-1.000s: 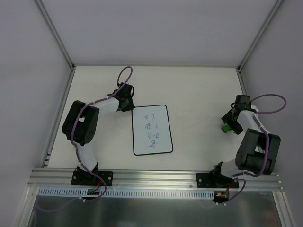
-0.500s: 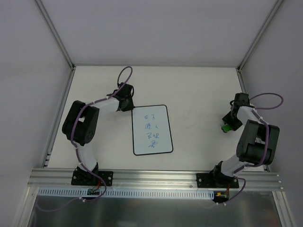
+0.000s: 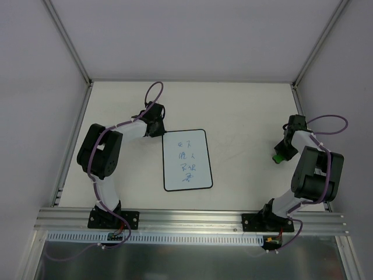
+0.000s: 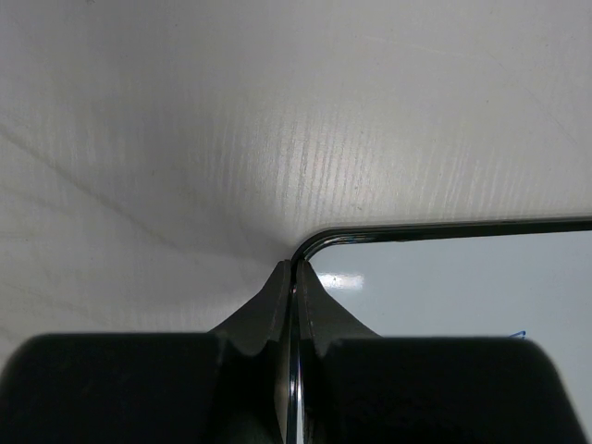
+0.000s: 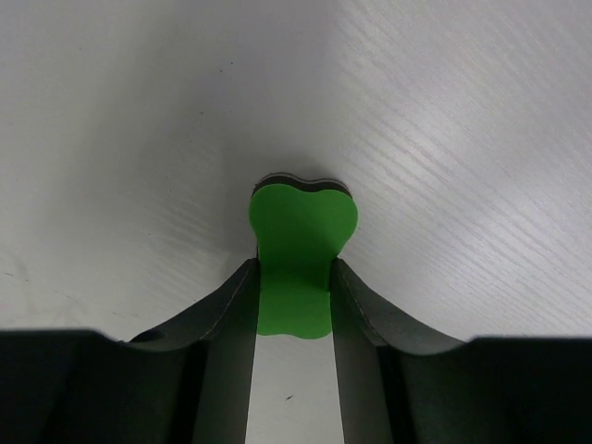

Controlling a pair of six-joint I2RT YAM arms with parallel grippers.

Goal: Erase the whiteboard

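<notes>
White tabletop [image 3: 245, 111] carrying everything. Lying flat near its middle, slightly to the left: whiteboard [image 3: 197, 175], black-bordered with rounded corners, showing blue handwritten marks. Resting at the board's far-left corner: left gripper [image 4: 294, 270], fingers pressing fully together, tips touching the rounded border. Working well apart, at the right side: right gripper [image 5: 294, 268], fingers clamping both flanks of a green eraser [image 5: 303, 222], the lobed end sticking out beyond the fingertips.

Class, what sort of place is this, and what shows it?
Probably a robotics lab cell: left arm and right arm bolted to a rail, white walls round the table, a whiteboard and eraser.
</notes>
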